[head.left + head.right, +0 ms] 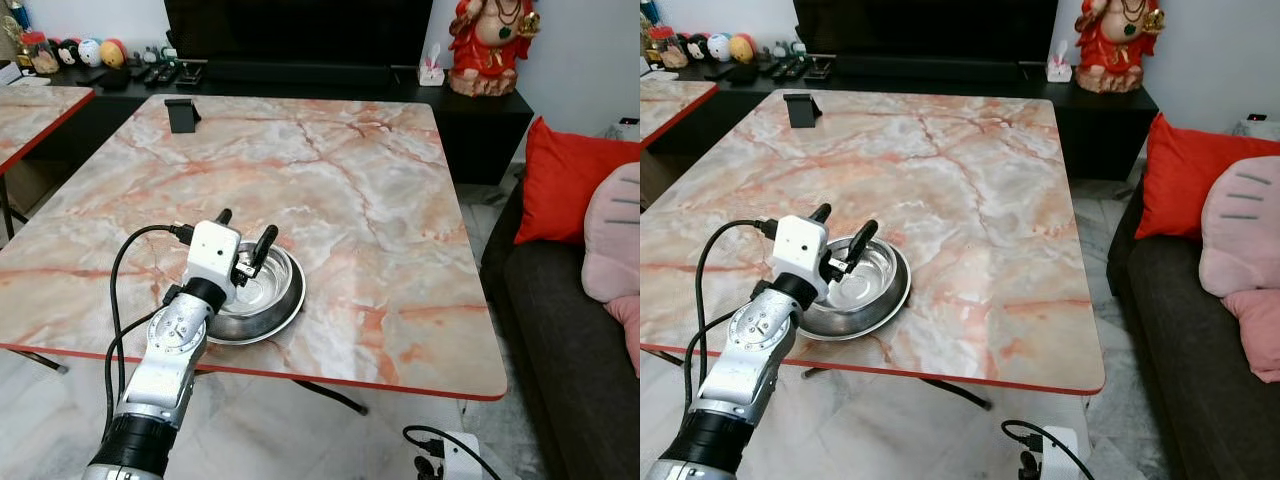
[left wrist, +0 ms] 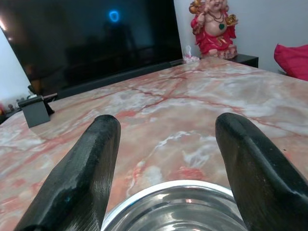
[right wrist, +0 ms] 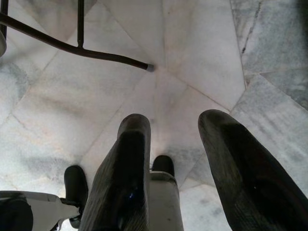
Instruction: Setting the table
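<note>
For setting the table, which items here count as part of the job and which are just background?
Job:
steel bowl near the table's front edge
marble table
left gripper, open over the bowl

Background:
black stand at the table's far end
red figurine
red cushion
right gripper, idle, pointing at the floor

Left arm [image 1: 165,370] reaches forward, fingers [image 1: 264,244] spread apart (right arm hangs idle).
</note>
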Available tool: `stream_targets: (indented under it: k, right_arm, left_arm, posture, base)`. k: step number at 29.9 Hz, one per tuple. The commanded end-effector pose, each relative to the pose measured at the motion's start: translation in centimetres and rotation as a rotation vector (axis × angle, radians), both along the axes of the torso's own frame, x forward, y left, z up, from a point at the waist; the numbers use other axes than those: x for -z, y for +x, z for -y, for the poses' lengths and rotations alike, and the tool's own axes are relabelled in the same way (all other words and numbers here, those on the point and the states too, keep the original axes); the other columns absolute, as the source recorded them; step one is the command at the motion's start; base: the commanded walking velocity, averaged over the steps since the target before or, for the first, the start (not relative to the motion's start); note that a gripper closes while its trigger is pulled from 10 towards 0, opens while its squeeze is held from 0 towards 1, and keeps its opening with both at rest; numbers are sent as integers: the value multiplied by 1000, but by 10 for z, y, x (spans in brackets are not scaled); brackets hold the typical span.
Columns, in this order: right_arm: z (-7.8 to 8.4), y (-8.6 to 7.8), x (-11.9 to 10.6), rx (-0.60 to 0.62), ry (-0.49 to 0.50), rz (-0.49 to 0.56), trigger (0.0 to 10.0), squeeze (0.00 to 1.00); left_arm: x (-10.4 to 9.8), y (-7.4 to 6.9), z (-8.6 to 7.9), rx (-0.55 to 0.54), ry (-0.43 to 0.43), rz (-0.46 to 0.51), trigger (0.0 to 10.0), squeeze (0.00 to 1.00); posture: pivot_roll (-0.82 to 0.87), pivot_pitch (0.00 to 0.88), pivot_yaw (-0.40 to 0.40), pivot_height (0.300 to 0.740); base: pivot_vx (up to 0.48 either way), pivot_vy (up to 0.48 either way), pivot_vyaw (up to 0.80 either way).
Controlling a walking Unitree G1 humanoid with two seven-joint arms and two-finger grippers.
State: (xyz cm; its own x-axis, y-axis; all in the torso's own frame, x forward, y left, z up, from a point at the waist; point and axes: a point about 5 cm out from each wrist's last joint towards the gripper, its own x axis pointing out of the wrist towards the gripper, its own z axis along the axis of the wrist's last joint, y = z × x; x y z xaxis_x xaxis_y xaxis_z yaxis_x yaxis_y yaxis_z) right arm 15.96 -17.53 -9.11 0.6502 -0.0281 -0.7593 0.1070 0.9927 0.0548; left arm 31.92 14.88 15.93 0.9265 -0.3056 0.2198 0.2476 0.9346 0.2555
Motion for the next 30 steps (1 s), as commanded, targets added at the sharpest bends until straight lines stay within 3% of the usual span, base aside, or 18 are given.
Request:
stream_targets:
  k: [1,5,11,19,20,22,26,30]
  right_arm:
    - [-1,1,0,5,-4,5,10000,0]
    - [-2,2,-1,-17,-21,9,10000,0]
    - [-5,4,-1,-208,-96,-14,10000,0]
    - [-2,0,1,-140,-112,-24,10000,0]
    - [23,-1,-3,-96,-145,9,10000,0]
    - [53,2,-12,-30,-163,60,10000,0]
    - [58,10,-17,40,-180,93,10000,0]
    - [64,7,-18,61,-186,90,10000,0]
  left_arm:
    - [-4,3,-1,-12,13,22,10000,0]
    - [-4,4,-1,-14,8,20,10000,0]
    - [0,4,1,-23,-3,28,10000,0]
    - [1,5,1,-25,-17,26,10000,0]
    - [1,6,0,-26,-18,26,10000,0]
    - [-3,9,0,-24,-15,34,10000,0]
    - [-6,10,-1,-17,-7,42,10000,0]
    - [-4,9,-1,-22,-14,34,10000,0]
  posture:
    - [25,0,12,740]
    - [20,0,14,740]
    - [20,0,1,740]
    - [9,0,5,740]
    - [9,0,6,740]
    - [9,0,17,740]
    - [12,0,17,740]
    - [7,0,17,740]
  base:
    - [0,0,0]
    - [0,0,0]
    - [0,0,0]
    - [0,0,0]
    - [0,0,0]
    - [0,0,0]
    - [0,0,0]
    - [0,0,0]
